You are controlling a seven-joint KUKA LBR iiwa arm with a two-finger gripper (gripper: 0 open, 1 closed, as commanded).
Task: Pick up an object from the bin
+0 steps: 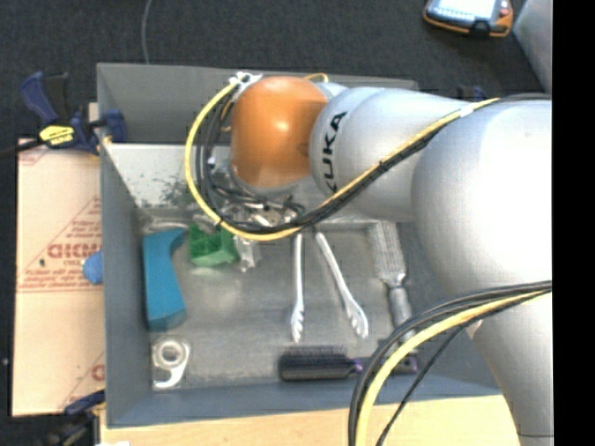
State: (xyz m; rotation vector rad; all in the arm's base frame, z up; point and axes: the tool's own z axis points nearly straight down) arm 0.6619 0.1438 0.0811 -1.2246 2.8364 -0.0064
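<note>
- Silver KUKA arm (390,156) comes in from the right, and its orange wrist cover (270,133) sits over the back-left part of the grey metal bin (232,328).
- Gripper (242,244) is low under the cover, hidden by the cover and the yellow-black cables (200,156). Can't tell if it's apart, together or clamped on anything.
- Nearest thing is a small green plastic block (211,247) at back-left of the floor, just beside the gripper on its left. Contact can't be told.
- Blue curved plastic piece (163,282) lies just left of the green block, along the left wall.
- White plastic tongs (321,286) lie mid-floor, tips toward the front.
- Grey-handled tool (395,282) is on the right, under the arm.
- Black bristle brush (316,363) lies along the front wall.
- Silver metal ring (170,356) is in the front-left corner.
</note>
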